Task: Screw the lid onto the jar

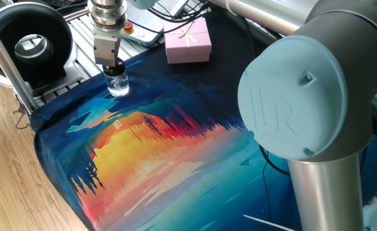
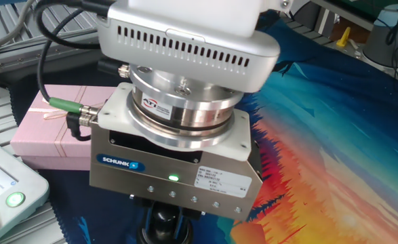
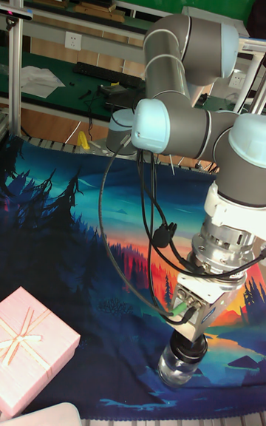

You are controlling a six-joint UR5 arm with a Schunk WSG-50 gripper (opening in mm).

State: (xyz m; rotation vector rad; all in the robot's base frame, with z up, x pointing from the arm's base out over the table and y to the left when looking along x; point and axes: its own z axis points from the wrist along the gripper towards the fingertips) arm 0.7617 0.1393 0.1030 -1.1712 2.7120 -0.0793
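1. Jar (image 1: 118, 85) (image 3: 177, 367): small, clear, round-bodied, upright on the printed sunset cloth (image 1: 169, 147), near that cloth's back-left corner in one fixed view.
2. Lid (image 1: 114, 67) (image 3: 191, 347) (image 2: 163, 224): black, seated on the jar's neck, directly under the tool.
3. Gripper (image 1: 113, 66) (image 3: 191, 345): pointed straight down over the jar, fingers closed around the black lid; fingertips largely hidden behind the Schunk body (image 2: 178, 166) in the other fixed view, with only the dark cap peeking out at the bottom edge.
4. Green status light lit on the front face of that body.
5. Pink gift box (image 1: 188, 40) (image 2: 49, 135) (image 3: 33, 348) with a ribbon bow: flat on the cloth, well apart from the jar, to the right of it in one fixed view and to the left in the tall fixed view.
6. Black round fan-like unit (image 1: 27, 45): off the cloth, on the slatted metal bench beside the jar's corner.
7. Big pale-blue arm joint (image 1: 297, 96): filling the right foreground of one fixed view.
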